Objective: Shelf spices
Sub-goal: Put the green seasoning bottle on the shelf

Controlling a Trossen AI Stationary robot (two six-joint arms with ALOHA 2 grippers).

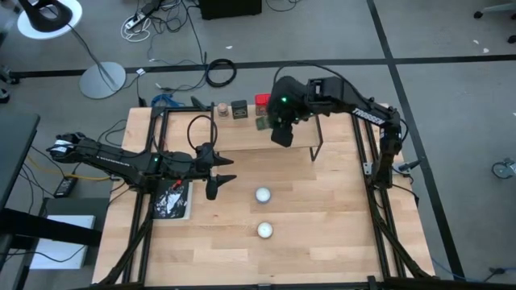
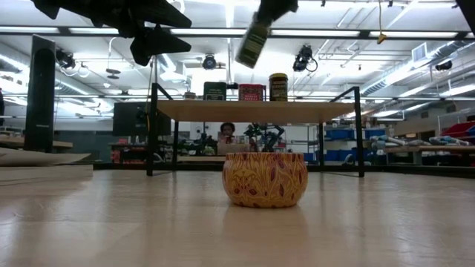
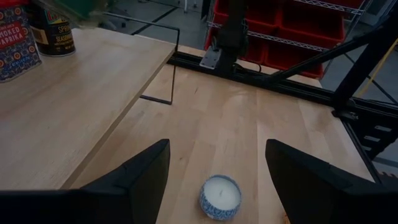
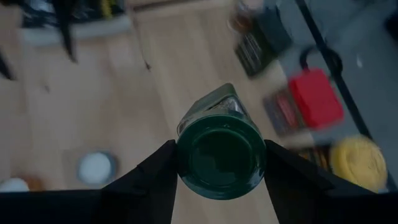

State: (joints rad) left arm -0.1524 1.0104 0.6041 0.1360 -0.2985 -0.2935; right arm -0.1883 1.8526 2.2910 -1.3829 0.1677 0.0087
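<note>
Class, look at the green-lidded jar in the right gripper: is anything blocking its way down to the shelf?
Nothing visible does. The right gripper holds the green-lidded jar tilted in the air above the shelf. The yellow-lidded jar, red box and dark tin stand in a row along the shelf; bare plank remains beside them.

A robotics lab or workshop is indicated by red storage bins [image 3: 292,25], ceiling strip lights [image 2: 356,31], and cables [image 1: 161,20] strewn across grey floor.

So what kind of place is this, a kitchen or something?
More likely a lab or workshop: red storage bins on racks, cables across a grey floor, and exposed ceiling ducts above strip lights.
</note>
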